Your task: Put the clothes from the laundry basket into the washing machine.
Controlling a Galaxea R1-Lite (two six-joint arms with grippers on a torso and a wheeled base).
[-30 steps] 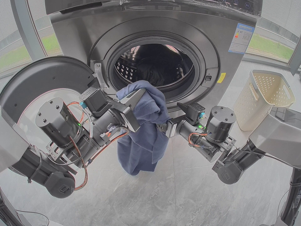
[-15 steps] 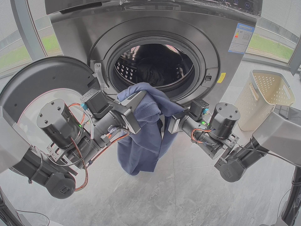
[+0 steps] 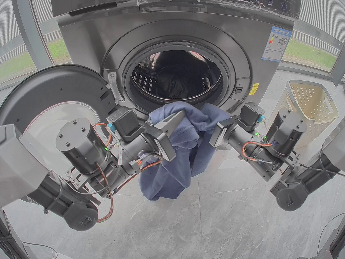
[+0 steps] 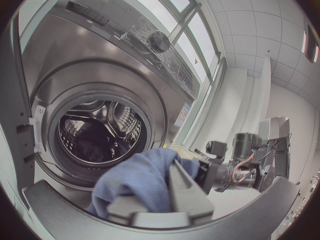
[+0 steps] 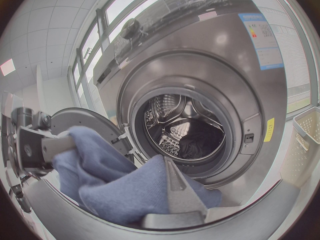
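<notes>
Left and right jaws are both pinching the blue garment (image 3: 179,151), dangling just before the washing machine (image 3: 90,40) mouth; dark clothes (image 3: 172,83) are already lying inside; the laundry basket (image 3: 316,105) is looking empty, so probably last piece.

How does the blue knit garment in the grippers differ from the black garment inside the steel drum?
The blue knit garment hangs outside the drum, held by left gripper and right gripper; the black garment lies bunched inside. The blue garment is paler than the black garment. Both are clothes.
</notes>
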